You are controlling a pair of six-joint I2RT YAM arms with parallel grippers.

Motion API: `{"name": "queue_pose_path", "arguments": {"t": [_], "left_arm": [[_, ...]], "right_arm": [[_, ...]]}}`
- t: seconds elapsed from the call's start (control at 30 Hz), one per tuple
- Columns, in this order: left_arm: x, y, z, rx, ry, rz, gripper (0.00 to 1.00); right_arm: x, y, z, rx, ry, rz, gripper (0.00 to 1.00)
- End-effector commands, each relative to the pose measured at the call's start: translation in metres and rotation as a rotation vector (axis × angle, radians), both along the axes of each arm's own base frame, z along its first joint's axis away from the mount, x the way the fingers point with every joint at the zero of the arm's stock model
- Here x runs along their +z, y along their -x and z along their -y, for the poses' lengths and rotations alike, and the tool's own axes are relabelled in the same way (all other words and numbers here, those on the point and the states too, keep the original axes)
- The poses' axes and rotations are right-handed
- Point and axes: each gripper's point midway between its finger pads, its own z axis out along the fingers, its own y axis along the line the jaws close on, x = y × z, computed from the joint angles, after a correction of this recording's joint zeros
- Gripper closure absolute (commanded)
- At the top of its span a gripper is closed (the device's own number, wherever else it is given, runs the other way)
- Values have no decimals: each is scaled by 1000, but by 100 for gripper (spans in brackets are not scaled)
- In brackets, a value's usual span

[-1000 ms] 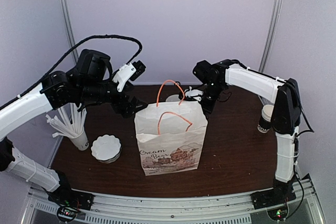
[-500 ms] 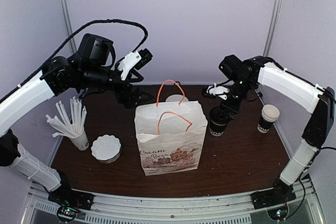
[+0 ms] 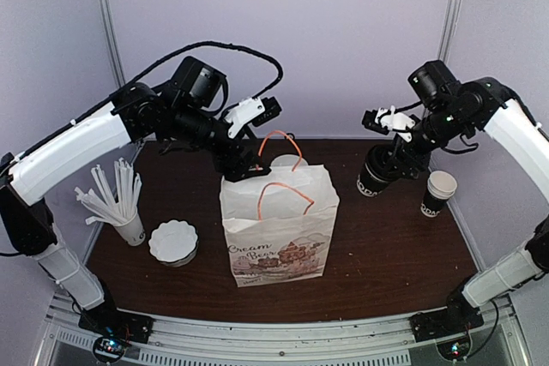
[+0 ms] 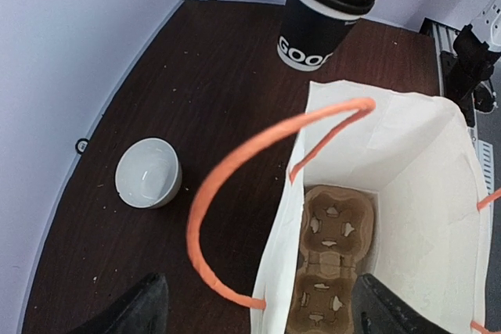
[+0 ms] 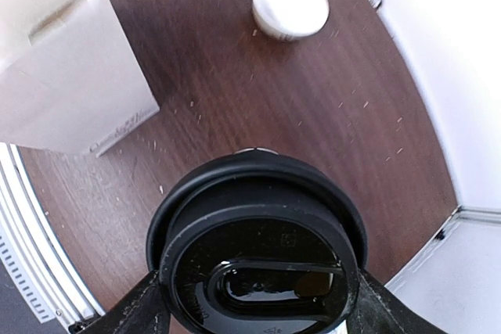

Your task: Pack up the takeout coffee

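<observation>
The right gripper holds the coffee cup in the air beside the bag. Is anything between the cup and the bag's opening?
Nothing fills the gap between the takeout coffee and the paper bag. But two orange handles arch over the bag's mouth, and the left gripper is at its back left rim.

Lab booth (bare walls [image 3: 343, 40], arms [image 3: 77, 147] bolted to table [image 3: 386, 246]).

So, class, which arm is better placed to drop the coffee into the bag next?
Right. The right gripper clamps the lidded coffee cup, held off the table beside the open bag. The left gripper is open and empty by the bag's handle, perhaps to steady it.
</observation>
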Motion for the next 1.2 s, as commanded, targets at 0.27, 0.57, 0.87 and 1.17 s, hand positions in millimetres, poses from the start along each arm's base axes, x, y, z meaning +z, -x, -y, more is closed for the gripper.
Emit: {"name": "queue_pose_path", "arguments": {"t": [0.27, 0.57, 0.87, 1.17], "left_arm": [[-5, -14, 31, -96, -39, -23, 39], [-5, -5, 49, -169, -12, -112, 70], [9, -11, 80, -191, 84, -170, 100], [52, -14, 97, -207, 228, -141, 100]], "right_arm": [[81, 10, 6, -10, -123, 191, 25], [141, 24, -12, 80, -292, 283, 24], [179, 38, -16, 146, -369, 381, 24], [199, 76, -39, 311, -534, 297, 23]]}}
